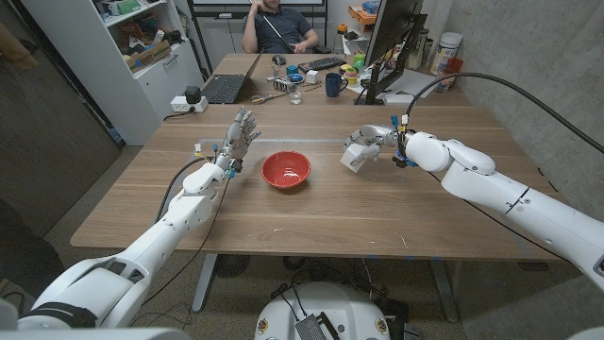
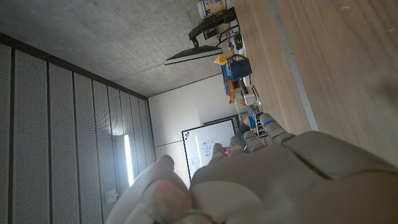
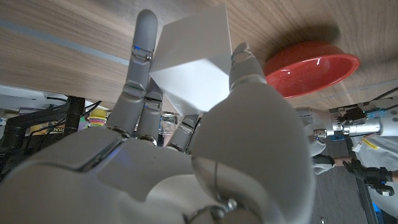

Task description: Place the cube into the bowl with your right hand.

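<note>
Cube: white cube [image 3: 193, 59] clamped in the right hand [image 1: 363, 148] fingers [image 3: 140, 56].
Bowl: red bowl [image 1: 285, 170] lies frame-left of it, apart.
Left hand [image 1: 238, 139]: fingers apart, empty.

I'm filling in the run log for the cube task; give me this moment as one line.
phase: carrying | right hand: holds white cube in fingers, above table, short of red bowl | left hand: open, raised | bowl: empty

right hand [image 3: 186, 168] | fingers [image 3: 142, 56] hold white cube [image 3: 193, 62] | red bowl [image 3: 311, 71] near
</note>
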